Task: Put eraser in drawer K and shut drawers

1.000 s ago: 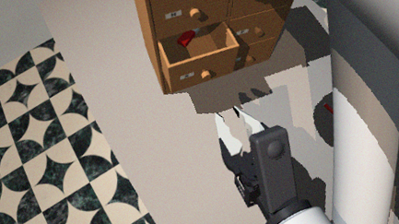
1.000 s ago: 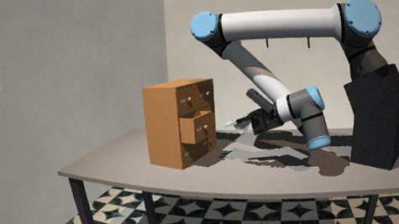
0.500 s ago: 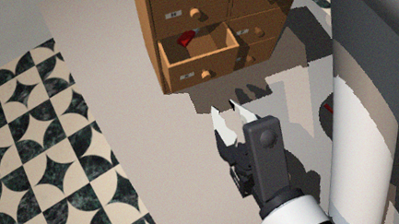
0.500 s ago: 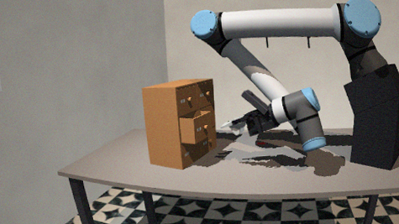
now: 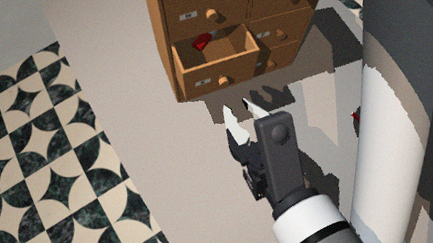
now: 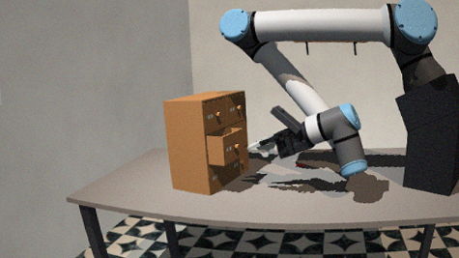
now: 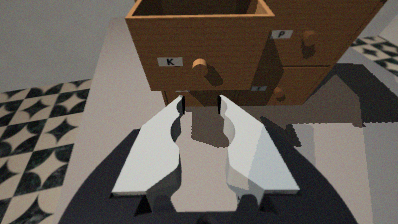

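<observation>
Apparently the eraser's already in: red item (image 5: pixel 201 41), likely it, lies in open drawer K (image 5: pixel 219 81) (image 6: pixel 227 147) (image 7: pixel 200 52); end effector (image 5: pixel 234 103) (image 6: pixel 249 148) (image 7: pixel 201 97), fingers narrowly parted, empty, hovers out front, presumably to push it shut.
</observation>
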{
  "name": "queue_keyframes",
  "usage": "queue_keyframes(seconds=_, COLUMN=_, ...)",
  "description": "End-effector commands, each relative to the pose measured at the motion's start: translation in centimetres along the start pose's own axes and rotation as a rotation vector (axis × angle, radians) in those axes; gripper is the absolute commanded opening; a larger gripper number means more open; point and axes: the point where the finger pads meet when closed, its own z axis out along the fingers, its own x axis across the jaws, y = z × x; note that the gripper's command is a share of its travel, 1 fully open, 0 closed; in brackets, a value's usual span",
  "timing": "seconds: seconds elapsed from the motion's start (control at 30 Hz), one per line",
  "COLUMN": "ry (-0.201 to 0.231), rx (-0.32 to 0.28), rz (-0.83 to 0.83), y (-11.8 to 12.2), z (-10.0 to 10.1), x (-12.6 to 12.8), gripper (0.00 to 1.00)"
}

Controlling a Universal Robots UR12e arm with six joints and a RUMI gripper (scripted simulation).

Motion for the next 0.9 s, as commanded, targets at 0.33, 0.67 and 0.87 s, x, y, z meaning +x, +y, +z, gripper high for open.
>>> queue_keyframes(seconds=0.33, ry=0.000, rx=0.000, rz=0.000, y=-0.13, z=1.71, x=-0.02, gripper=0.20)
queue_keyframes(seconds=0.67, ry=0.000, rx=0.000, rz=0.000, y=-0.14, z=1.90, x=-0.02, gripper=0.20)
queue_keyframes(seconds=0.87, ry=0.000, rx=0.000, rz=0.000, y=-0.14, z=1.90, x=-0.02, gripper=0.20)
